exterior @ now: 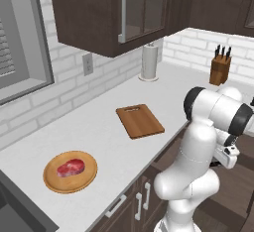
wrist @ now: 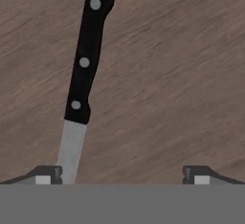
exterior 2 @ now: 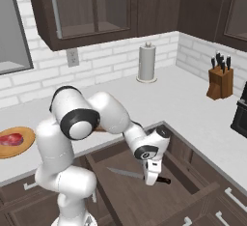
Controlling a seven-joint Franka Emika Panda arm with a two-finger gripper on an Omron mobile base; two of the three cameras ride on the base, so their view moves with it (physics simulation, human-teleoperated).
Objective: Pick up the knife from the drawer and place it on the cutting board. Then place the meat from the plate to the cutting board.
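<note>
The tool [exterior 2: 150,180] hangs spread wide, holding nothing, over the slim black-handled, silver-bladed knife [wrist: 82,82] on the open brown wooden drawer's [exterior 2: 140,202] floor. The blade lies beside one fingertip, off-centre, so closing now could nudge the knife instead of pinching it.

A glossy white arm [exterior 2: 72,157] of bulbous rounded segments, with dark bands at its joints.

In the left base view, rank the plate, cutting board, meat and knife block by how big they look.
1. Plate, nearer the camera.
2. Cutting board.
3. Knife block, farthest away.
4. Meat.
</note>
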